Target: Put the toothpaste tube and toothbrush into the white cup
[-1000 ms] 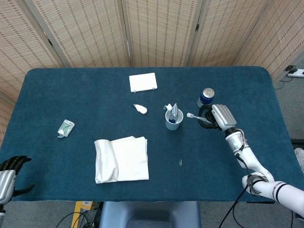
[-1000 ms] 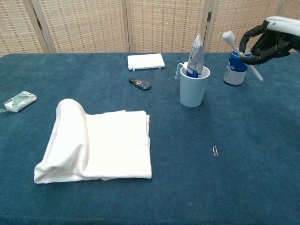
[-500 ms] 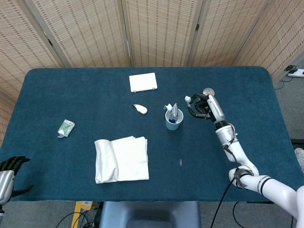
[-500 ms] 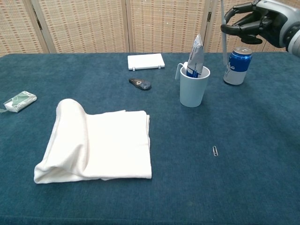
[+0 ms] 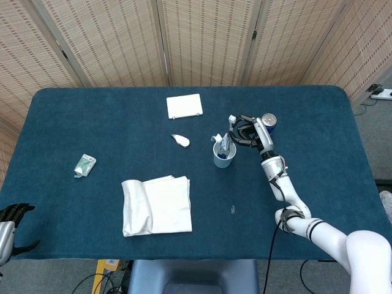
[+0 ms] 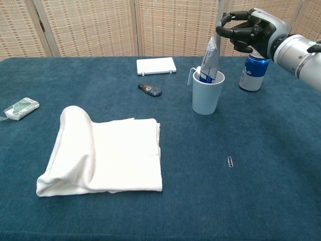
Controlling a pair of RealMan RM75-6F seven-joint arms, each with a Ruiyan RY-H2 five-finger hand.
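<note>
At centre right of the chest view, the right hand (image 6: 247, 31) hangs above and just right of the white cup (image 6: 206, 93), fingers curled around the toothbrush (image 5: 231, 123), whose pale head shows in the head view just above the cup's rim. The toothpaste tube (image 6: 209, 61) already stands upright inside the cup, with the blue can (image 6: 252, 73) close on its right. The left hand (image 5: 8, 225) sits over the table's lower left corner, fingers loosely apart and holding nothing; broad bare blue cloth lies around the cup, the folded towel (image 6: 107, 154) well apart at lower left.
</note>
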